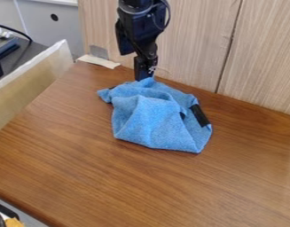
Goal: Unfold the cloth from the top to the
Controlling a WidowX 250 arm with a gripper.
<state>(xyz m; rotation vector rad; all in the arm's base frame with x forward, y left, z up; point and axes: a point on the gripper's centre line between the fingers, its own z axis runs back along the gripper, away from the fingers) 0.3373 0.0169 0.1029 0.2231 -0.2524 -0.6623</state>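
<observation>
The brown wood counter [141, 186] runs bare-grained along the bottom of the frame, nearest me. Beyond it, just above the middle, lies the blue cloth [148, 122] — rumpled, folded over itself, a black strip [199, 115] on its right side. At its far edge the black tool [144, 73] hangs down to the fabric — gripping or not, I can't tell. Pale wood panelling [194, 40] stands behind, across the top.

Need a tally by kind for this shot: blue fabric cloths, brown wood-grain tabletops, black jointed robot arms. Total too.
Blue fabric cloth: 1
Brown wood-grain tabletop: 1
Black jointed robot arm: 1
Total: 3
</observation>
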